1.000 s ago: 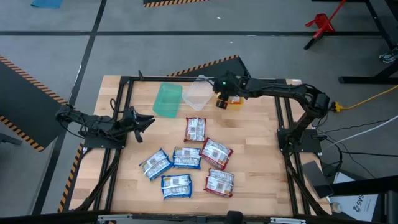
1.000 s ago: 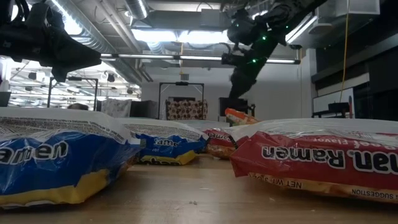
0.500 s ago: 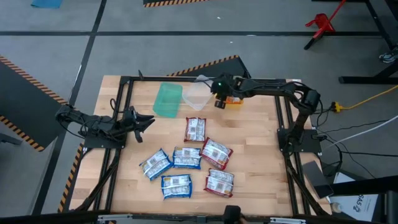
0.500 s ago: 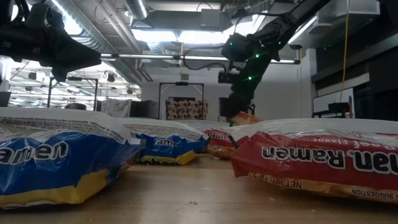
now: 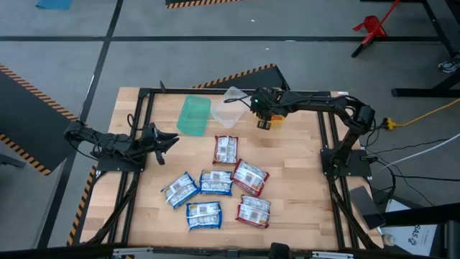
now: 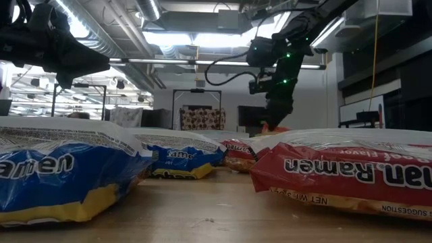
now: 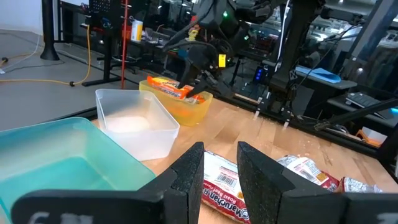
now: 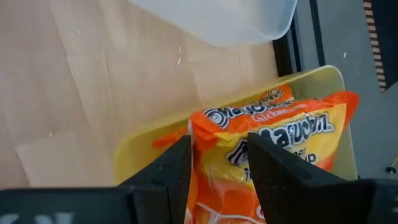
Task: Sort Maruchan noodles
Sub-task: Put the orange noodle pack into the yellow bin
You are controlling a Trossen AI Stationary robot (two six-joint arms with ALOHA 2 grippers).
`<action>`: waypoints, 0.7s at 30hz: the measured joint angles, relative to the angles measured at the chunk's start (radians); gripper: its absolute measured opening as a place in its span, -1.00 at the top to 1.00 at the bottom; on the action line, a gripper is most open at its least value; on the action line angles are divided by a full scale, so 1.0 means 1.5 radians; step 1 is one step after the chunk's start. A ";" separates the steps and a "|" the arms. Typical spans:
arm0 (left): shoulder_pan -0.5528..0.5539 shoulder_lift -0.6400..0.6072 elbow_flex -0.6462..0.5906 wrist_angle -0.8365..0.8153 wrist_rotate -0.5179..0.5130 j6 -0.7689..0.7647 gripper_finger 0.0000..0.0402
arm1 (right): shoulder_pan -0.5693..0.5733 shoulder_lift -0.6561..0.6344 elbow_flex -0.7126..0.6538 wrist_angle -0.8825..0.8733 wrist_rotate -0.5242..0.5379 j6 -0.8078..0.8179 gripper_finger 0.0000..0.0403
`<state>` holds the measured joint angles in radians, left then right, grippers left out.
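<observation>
Setting: workshop with grey floor and hazard-striped tape; wooden bench (image 5: 287, 165) inside a black frame.

Bins, far edge of bench, in a row: green bin (image 5: 193, 115), clear bin (image 5: 228, 111), yellow bin (image 8: 134, 155). The clear bin looks bare inside in the left wrist view.

Orange packet (image 8: 273, 143): lies in the yellow bin, riding partly above its rim. Label face up. Long axis appears to run along the bin's length; exact heading hard to fix.

Loose packets, mid to near bench, six in all, flat, labels up:
- red packet (image 5: 226, 150), long axis toward the far edge, nearest the bins;
- red packet second (image 5: 249, 175), skewed;
- red packet third (image 5: 254, 210), near edge;
- three blue packets (image 5: 200, 196) in a cluster, mostly lying crosswise.

Right hand (image 5: 264, 124): over the yellow bin, fingers (image 8: 171, 171) parted, straddling the orange packet. Whether they press it or have let go, cannot tell.

Left hand (image 5: 164, 140): parked at the bench's left side, fingers slightly apart, holding nothing.

Step in hand, judged: depositing the orange packet. To do it well: open fully, lift straight up clear of the rim so the wrapper is not dragged out, and leave the packet lying flat within the walls.
</observation>
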<state>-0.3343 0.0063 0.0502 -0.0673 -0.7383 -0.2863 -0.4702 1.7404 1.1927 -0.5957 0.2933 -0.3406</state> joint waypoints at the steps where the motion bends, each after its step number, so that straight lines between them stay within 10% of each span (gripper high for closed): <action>1: 0.000 0.000 0.000 0.000 0.000 0.000 0.55 | 0.001 -0.004 0.000 0.002 -0.005 0.006 0.28; 21: 0.000 0.000 0.000 0.000 -0.002 0.000 0.55 | -0.037 -0.032 0.000 0.109 0.016 -0.023 0.28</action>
<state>-0.3344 0.0064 0.0498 -0.0673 -0.7409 -0.2863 -0.5259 1.6917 1.1931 -0.4326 0.3169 -0.3746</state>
